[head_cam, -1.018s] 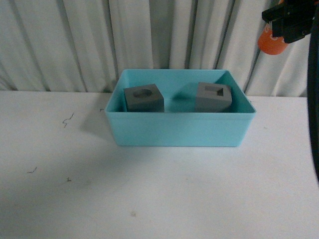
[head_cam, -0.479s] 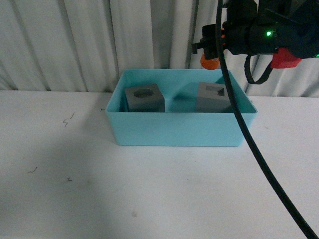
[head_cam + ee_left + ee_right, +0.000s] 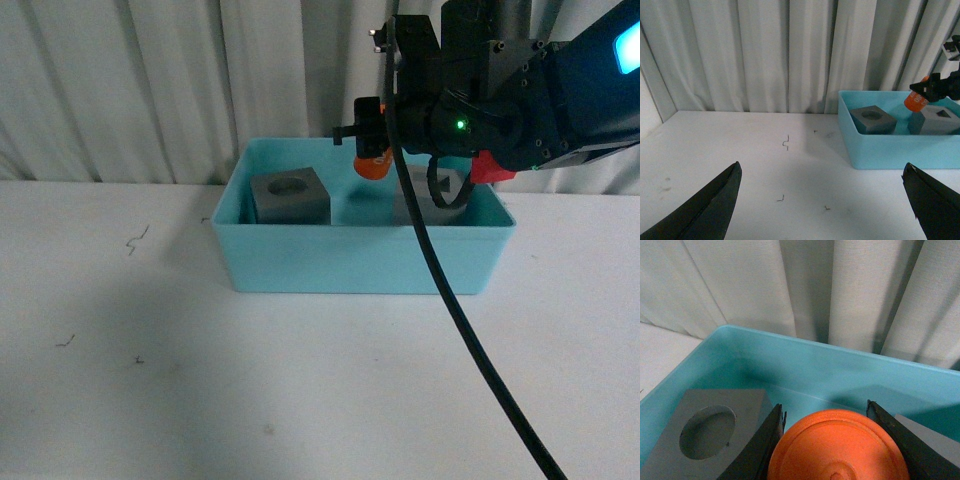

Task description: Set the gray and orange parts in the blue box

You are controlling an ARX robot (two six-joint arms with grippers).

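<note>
The right gripper (image 3: 372, 150) clamps the orange cylinder (image 3: 372, 166) over the blue box (image 3: 360, 262), between the two gray cubes (image 3: 290, 196). Dropped off-centre, it may strike a cube and bounce out. The left gripper (image 3: 822, 200) gapes wide.

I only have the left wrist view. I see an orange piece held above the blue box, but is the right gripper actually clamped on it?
Observer: Yes. In the right wrist view both fingers press the sides of the orange cylinder.
Operator: Is it over the box interior or outside the rim?
Observer: Over the interior; the right wrist view shows the blue box floor beneath it, between the two cubes.
Operator: Which cube does it hang closer to?
Observer: The front view shows it closer to the square-hole cube, the round-hole cube to its left, the square-hole cube partly hidden behind the right gripper.
</note>
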